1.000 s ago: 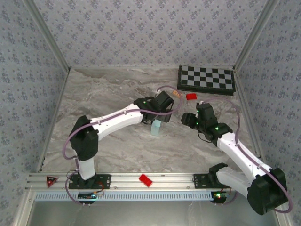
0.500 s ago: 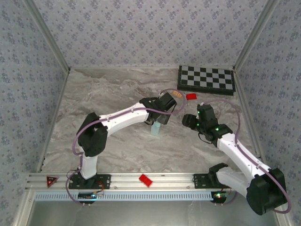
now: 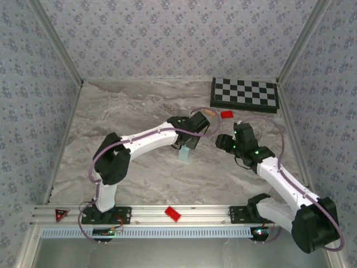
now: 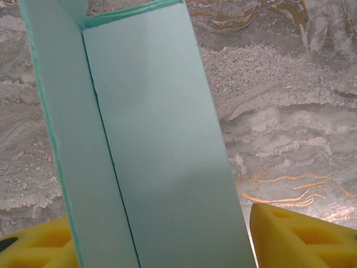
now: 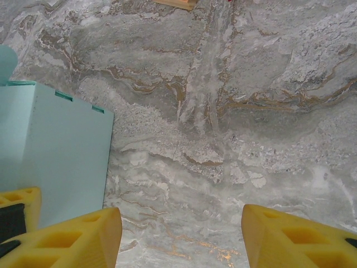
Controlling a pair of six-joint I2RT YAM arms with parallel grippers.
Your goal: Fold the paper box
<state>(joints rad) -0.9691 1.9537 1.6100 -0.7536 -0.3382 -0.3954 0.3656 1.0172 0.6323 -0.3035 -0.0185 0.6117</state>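
Overhead, the marble-patterned table [image 3: 111, 117] carries both arms reaching in towards its middle. The checkered board [image 3: 244, 94] lies flat at the far right corner, well apart from the work.

Paper box [image 3: 184, 154]: stands upright near the table centre, under the left arm's wrist and just left of the right arm's wrist. It reads as a tall, narrow rectangular sleeve of mint card.

Left gripper [image 4: 156, 223]: the fingers straddle the box, one on each side of its broad panel. The right-hand finger sits just beside the card edge. Whether the fingers actually press the card, cannot tell.

Right gripper [image 5: 179, 215]: jaws spread, bare marble between them, nothing held. The box is just outside one of its fingers.

Progress (judgement): the long creases are set and the walls are squared up, so the body is formed. The left wrist view shows a sharp fold line running down the panel and an open corner at the top. The right wrist view shows a rounded flap and small darker tabs along one edge. These look untucked, so closing the ends seems to remain. The bottom end is hidden.

Small items: one red block [image 3: 226, 114] near the checkered board, another [image 3: 172, 213] on the near rail.
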